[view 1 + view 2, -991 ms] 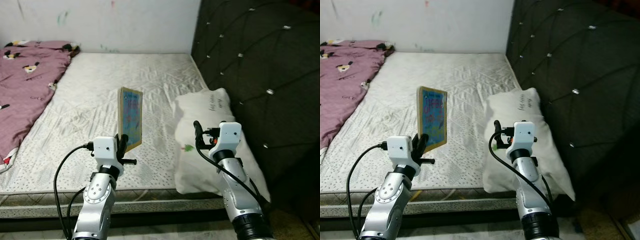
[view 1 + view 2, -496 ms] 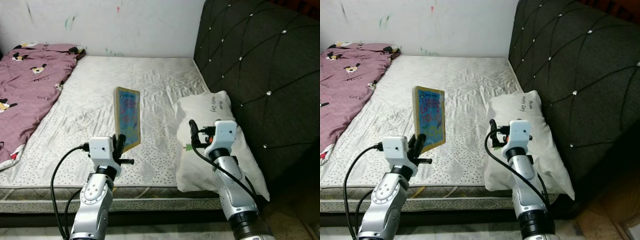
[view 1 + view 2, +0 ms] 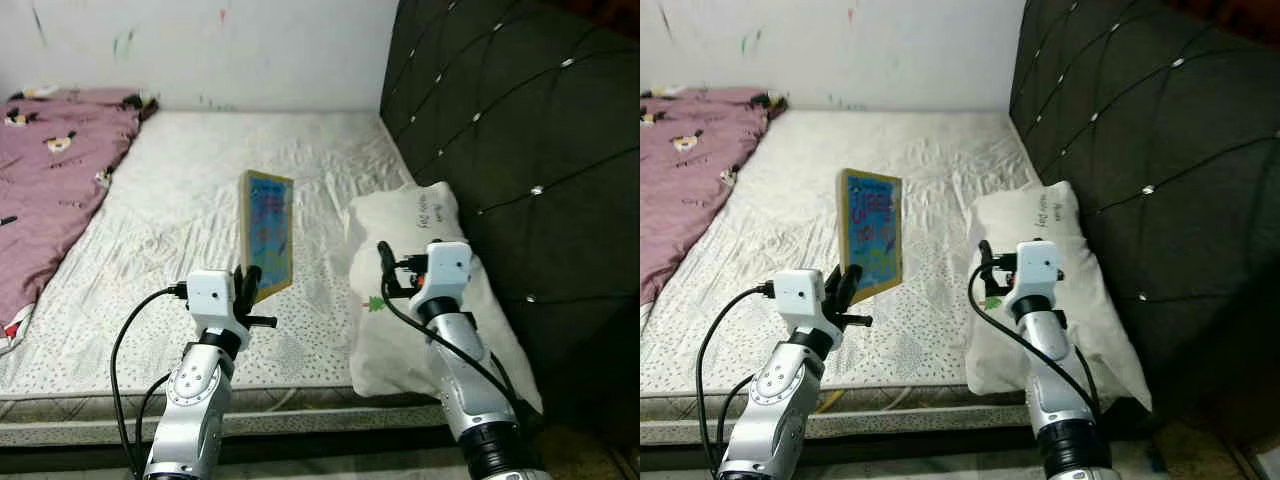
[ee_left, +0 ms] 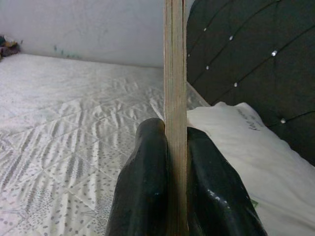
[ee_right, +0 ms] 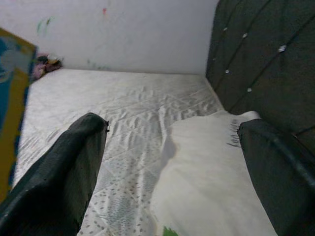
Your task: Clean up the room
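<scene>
Holding the picture book (image 3: pixel 268 233) upright above the bed (image 3: pixel 180 210), the left gripper (image 4: pixel 174 162) stays clamped on its lower edge; right gripper (image 5: pixel 167 162) spread wide over the pillow (image 3: pixel 420 260). Both grippers shifted, but the book remains unplaced.

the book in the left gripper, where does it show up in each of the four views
Left eye view: the book stands upright at centre, above the left gripper.
Right eye view: left of centre.
Left wrist view: edge-on, a thin vertical strip clamped between the black fingers.
Right wrist view: a blue and yellow sliver at one edge.
Shared landmark: the white pillow against the dark headboard.
</scene>
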`<state>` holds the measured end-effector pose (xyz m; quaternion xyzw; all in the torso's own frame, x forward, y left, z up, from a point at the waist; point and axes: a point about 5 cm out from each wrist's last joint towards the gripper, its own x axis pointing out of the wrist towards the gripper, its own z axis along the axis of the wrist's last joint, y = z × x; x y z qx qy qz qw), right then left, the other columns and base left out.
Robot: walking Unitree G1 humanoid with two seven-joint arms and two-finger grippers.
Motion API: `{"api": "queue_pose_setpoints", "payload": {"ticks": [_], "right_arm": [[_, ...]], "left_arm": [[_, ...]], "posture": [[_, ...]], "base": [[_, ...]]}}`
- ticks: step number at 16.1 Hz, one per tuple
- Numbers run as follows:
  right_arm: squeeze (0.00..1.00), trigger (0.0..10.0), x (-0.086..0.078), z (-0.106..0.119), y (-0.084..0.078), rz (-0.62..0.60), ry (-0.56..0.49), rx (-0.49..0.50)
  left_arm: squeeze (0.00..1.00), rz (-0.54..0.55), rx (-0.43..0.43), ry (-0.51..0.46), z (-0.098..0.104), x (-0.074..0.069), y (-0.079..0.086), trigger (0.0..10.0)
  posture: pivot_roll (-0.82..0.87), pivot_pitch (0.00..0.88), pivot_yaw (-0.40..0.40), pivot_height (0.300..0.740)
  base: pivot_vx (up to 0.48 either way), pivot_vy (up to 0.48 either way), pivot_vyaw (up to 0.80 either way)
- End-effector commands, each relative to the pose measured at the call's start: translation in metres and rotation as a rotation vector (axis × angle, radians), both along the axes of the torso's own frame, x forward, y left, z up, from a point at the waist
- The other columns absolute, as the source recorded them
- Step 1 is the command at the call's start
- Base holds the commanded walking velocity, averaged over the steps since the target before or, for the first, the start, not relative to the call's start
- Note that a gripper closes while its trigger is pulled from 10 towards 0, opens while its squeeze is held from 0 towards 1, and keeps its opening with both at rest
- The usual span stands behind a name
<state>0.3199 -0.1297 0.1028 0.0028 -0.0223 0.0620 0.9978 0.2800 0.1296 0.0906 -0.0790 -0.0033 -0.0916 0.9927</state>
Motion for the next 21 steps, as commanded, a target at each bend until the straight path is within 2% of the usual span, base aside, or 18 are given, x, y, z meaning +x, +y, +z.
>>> {"api": "queue_pose_setpoints", "payload": {"ticks": [1, 6, 7, 12, 21], "right_arm": [[0.00, 10.0, 0.004, 0.007, 0.001, 0.008, -0.024, -0.011], [0.00, 10.0, 0.003, 0.009, 0.003, 0.027, -0.051, -0.041], [0.00, 10.0, 0.003, 0.015, 0.008, 0.065, -0.101, -0.097], [0.00, 10.0, 0.002, 0.019, 0.013, 0.084, -0.138, -0.140], [0.00, 10.0, 0.001, 0.014, 0.011, 0.069, -0.121, -0.132]], "left_arm": [[0.00, 0.010, 0.001, -0.062, 0.014, 0.004, 0.002, 10.0], [0.00, 0.014, 0.004, -0.059, 0.013, 0.004, 0.003, 10.0], [0.00, 0.007, 0.002, -0.057, 0.013, 0.004, 0.002, 10.0], [0.00, -0.003, -0.001, -0.055, 0.012, 0.003, 0.001, 10.0], [0.00, -0.002, -0.003, -0.036, 0.010, 0.003, -0.001, 10.0]], "posture": [[0.01, 0.000, -0.016, 0.740], [0.01, 0.000, -0.017, 0.740], [0.01, 0.000, -0.017, 0.740], [0.02, 0.000, -0.017, 0.740], [0.01, 0.000, -0.017, 0.740]], "base": [[0.274, 0.000, 0.00], [0.050, 0.000, 0.00], [0.000, 0.000, 0.00], [0.302, 0.000, 0.15], [0.325, 0.000, 0.08]]}}
